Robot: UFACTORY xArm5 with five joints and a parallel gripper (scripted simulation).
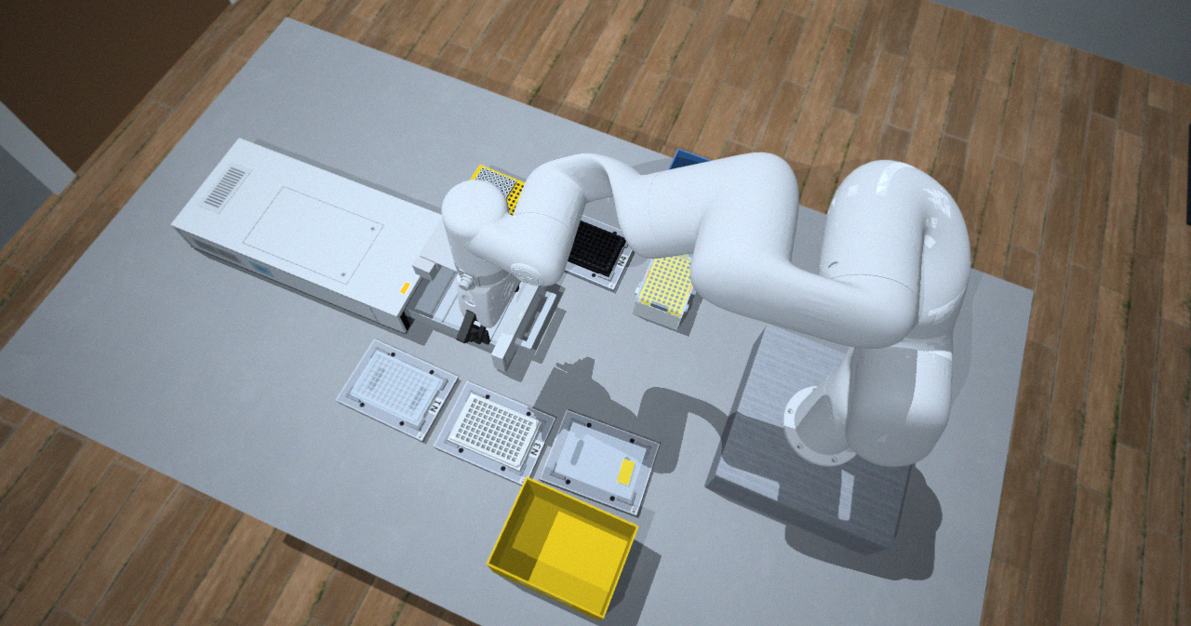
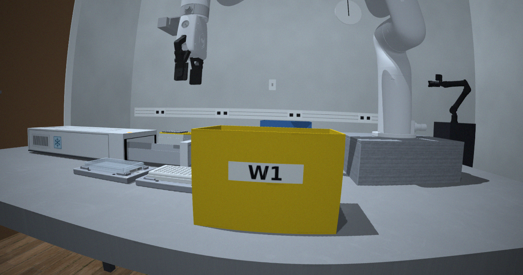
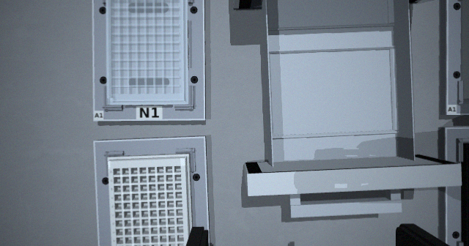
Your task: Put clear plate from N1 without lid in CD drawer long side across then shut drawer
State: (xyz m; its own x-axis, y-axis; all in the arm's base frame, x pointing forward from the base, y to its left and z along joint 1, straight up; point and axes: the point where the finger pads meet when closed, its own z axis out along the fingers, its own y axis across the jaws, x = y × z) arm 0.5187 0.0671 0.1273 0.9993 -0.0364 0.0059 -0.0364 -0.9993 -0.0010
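Observation:
The clear plate [image 1: 396, 385] [image 2: 108, 164] [image 3: 147, 42] lies flat in nest N1 [image 3: 149, 113], in front of the cooler. Its top looks flat and glassy; I cannot tell whether a lid lies on it. The cooler CD [image 1: 308, 222] [image 2: 73, 141] stands at the left with its drawer [image 1: 433, 293] [image 3: 331, 92] pulled out and empty. Its orange lamp [image 1: 405, 287] [image 2: 129, 131] is lit. My gripper [image 1: 475, 332] [image 2: 188, 74] [image 3: 304, 240] is open and empty. It hangs high above the drawer's front panel [image 3: 352, 180].
A white well plate [image 1: 492, 431] [image 2: 171, 171] [image 3: 148, 202] sits in the nest beside N1, then a nest with a flat white piece [image 1: 597, 459]. Yellow bin W1 [image 1: 562, 547] [image 2: 267, 178] stands in front. Black plate [image 1: 595, 247], yellow racks [image 1: 666, 283] and blue bin [image 2: 285, 124] lie behind the drawer.

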